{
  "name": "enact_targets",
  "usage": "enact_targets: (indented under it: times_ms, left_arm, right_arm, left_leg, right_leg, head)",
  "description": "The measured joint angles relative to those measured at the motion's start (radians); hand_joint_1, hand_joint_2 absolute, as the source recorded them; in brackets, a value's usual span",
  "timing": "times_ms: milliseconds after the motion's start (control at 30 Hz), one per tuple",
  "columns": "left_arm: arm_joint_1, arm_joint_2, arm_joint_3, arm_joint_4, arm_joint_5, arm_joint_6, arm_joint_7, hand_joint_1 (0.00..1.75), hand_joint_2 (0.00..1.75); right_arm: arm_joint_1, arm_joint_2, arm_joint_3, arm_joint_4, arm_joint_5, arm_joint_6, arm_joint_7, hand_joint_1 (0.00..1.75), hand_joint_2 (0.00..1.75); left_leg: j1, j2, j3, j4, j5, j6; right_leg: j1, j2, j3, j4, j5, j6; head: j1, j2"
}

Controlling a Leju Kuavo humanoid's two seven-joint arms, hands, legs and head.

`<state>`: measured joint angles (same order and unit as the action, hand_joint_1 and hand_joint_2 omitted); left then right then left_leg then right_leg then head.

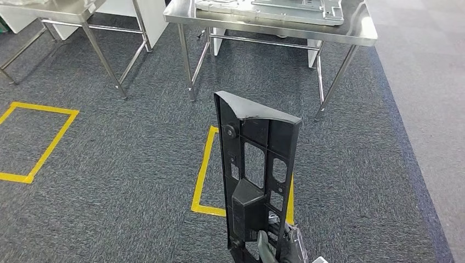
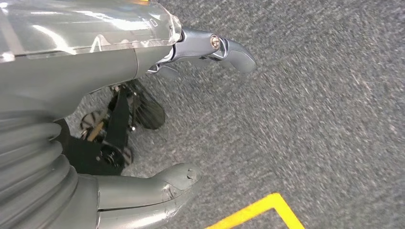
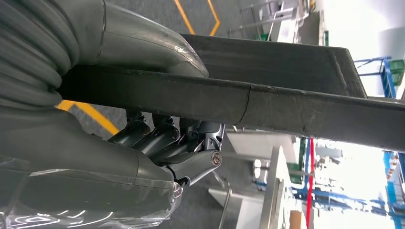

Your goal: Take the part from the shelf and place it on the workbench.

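One long black plastic part point(image 1: 256, 175) with cut-out openings stands upright in your right hand point(image 1: 272, 247), whose thumb and fingers point(image 3: 162, 143) clamp its lower end above the grey carpet floor point(image 1: 109, 164). Your left hand point(image 2: 143, 119) hangs over the carpet, fingers apart and holding nothing. Ahead, the stainless steel counter point(image 1: 362, 30) carries a flat grey metal panel point(image 1: 274, 11), well apart from the part.

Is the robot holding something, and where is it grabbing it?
Yes. The right robot hand grips the long black plastic part at its lower end; the left robot hand holds nothing.
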<state>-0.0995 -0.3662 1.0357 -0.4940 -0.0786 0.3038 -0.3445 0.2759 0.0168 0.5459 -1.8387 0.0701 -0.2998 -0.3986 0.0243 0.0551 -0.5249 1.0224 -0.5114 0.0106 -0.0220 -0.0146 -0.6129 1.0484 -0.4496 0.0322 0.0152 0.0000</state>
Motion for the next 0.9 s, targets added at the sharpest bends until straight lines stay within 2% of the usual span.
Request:
enact_targets:
  times_ms: [33, 233, 333, 367, 433, 467, 500, 567, 600, 633, 700, 800, 833, 900]
  left_arm:
    - [0.000, 0.000, -0.001, 0.000, 0.002, 0.001, 0.000, 0.00, 1.75]
    - [0.000, 0.000, -0.004, 0.000, 0.005, 0.001, 0.000, 0.00, 1.75]
    - [0.000, 0.000, -0.026, -0.004, 0.027, 0.004, 0.003, 0.00, 1.75]
    - [0.001, 0.000, -0.043, -0.008, 0.041, 0.010, 0.006, 0.00, 1.75]
    - [0.007, 0.001, -0.077, -0.016, 0.062, 0.019, 0.014, 0.00, 1.75]
    - [0.012, 0.001, -0.091, -0.019, 0.070, 0.022, 0.017, 0.00, 1.75]
    - [0.016, 0.001, -0.098, -0.019, 0.074, 0.023, 0.018, 0.00, 1.75]
    - [0.019, 0.002, -0.108, -0.021, 0.083, 0.024, 0.018, 0.00, 1.75]
    - [0.019, 0.002, -0.112, -0.023, 0.086, 0.024, 0.019, 0.00, 1.75]
    - [0.019, 0.003, -0.116, -0.024, 0.088, 0.025, 0.019, 0.00, 1.75]
    - [0.019, 0.003, -0.125, -0.026, 0.093, 0.026, 0.022, 0.00, 1.75]
    - [0.024, 0.002, -0.144, -0.032, 0.111, 0.032, 0.028, 0.00, 1.75]
    - [0.025, 0.002, -0.151, -0.035, 0.116, 0.033, 0.031, 0.00, 1.75]
    - [0.028, 0.002, -0.164, -0.040, 0.126, 0.037, 0.037, 0.00, 1.75]
  right_arm:
    - [0.000, 0.000, 0.000, 0.000, 0.002, -0.002, 0.001, 1.75, 1.75]
    - [-0.001, 0.000, 0.000, 0.000, 0.005, -0.005, 0.002, 1.75, 1.75]
    - [-0.002, 0.000, 0.004, 0.000, 0.017, -0.016, 0.010, 1.75, 1.75]
    - [-0.004, 0.000, 0.008, 0.000, 0.020, -0.018, 0.012, 1.75, 1.75]
    - [-0.011, 0.000, 0.016, 0.000, 0.024, -0.020, 0.014, 1.75, 1.75]
    - [-0.014, 0.000, 0.020, 0.001, 0.026, -0.021, 0.015, 1.75, 1.75]
    - [-0.015, 0.000, 0.021, 0.002, 0.026, -0.021, 0.015, 1.75, 1.75]
    - [-0.016, 0.000, 0.022, 0.003, 0.028, -0.022, 0.016, 1.75, 1.75]
    - [-0.017, 0.000, 0.023, 0.004, 0.029, -0.023, 0.017, 1.75, 1.75]
    - [-0.018, 0.000, 0.023, 0.005, 0.030, -0.024, 0.017, 1.75, 1.75]
    - [-0.020, 0.000, 0.024, 0.006, 0.032, -0.029, 0.019, 1.75, 1.75]
    - [-0.022, -0.001, 0.025, 0.007, 0.038, -0.041, 0.023, 1.75, 1.75]
    - [-0.022, -0.001, 0.025, 0.007, 0.040, -0.045, 0.024, 1.75, 1.75]
    - [-0.023, -0.002, 0.026, 0.008, 0.042, -0.050, 0.028, 1.75, 1.75]
  left_leg:
    - [0.000, 0.001, 0.001, 0.000, -0.001, -0.001]
    - [-0.003, 0.002, -0.001, 0.000, -0.002, -0.004]
    - [-0.005, 0.003, 0.002, -0.003, -0.007, -0.016]
    - [-0.004, -0.005, -0.001, 0.013, -0.019, -0.022]
    - [-0.001, -0.030, -0.075, 0.162, -0.078, -0.034]
    - [-0.001, -0.043, -0.115, 0.230, -0.095, -0.038]
    - [-0.001, -0.047, -0.142, 0.261, -0.087, -0.039]
    - [-0.001, -0.048, -0.105, 0.146, -0.002, -0.033]
    - [-0.002, -0.050, -0.081, 0.085, 0.026, -0.029]
    - [-0.004, -0.052, -0.065, 0.044, 0.041, -0.025]
    - [-0.010, -0.054, -0.057, 0.022, 0.036, -0.014]
    - [-0.006, -0.053, -0.048, 0.008, 0.036, 0.005]
    - [-0.003, -0.052, -0.043, 0.003, 0.036, 0.012]
    - [-0.003, -0.050, -0.037, 0.000, 0.031, 0.020]
  right_leg:
    - [0.000, -0.003, 0.007, -0.014, 0.000, -0.001]
    - [0.004, -0.004, 0.011, -0.017, -0.007, -0.003]
    - [0.012, -0.002, 0.013, -0.019, -0.014, -0.015]
    - [0.011, 0.000, 0.020, -0.025, -0.015, -0.026]
    - [0.011, 0.009, 0.040, -0.037, -0.020, -0.047]
    - [0.011, 0.015, 0.051, -0.043, -0.024, -0.056]
    - [0.013, 0.021, 0.058, -0.041, -0.030, -0.057]
    - [0.013, 0.030, 0.070, -0.037, -0.043, -0.053]
    - [0.015, 0.033, 0.075, -0.033, -0.049, -0.048]
    - [0.016, 0.035, 0.076, -0.030, -0.054, -0.043]
    - [0.018, 0.037, 0.074, -0.028, -0.059, -0.031]
    - [0.014, 0.032, 0.071, -0.014, -0.072, -0.014]
    - [0.013, 0.028, 0.054, 0.020, -0.089, -0.009]
    - [0.009, 0.023, -0.017, 0.144, -0.139, 0.000]
  head:
    - [0.000, 0.000]
    - [0.000, 0.000]
    - [-0.002, 0.000]
    - [-0.004, 0.000]
    - [-0.010, 0.000]
    - [-0.013, 0.000]
    - [-0.013, 0.000]
    - [-0.014, 0.000]
    - [-0.014, 0.000]
    - [-0.014, 0.000]
    - [-0.013, 0.000]
    - [-0.010, 0.000]
    - [-0.008, 0.000]
    - [-0.005, 0.000]
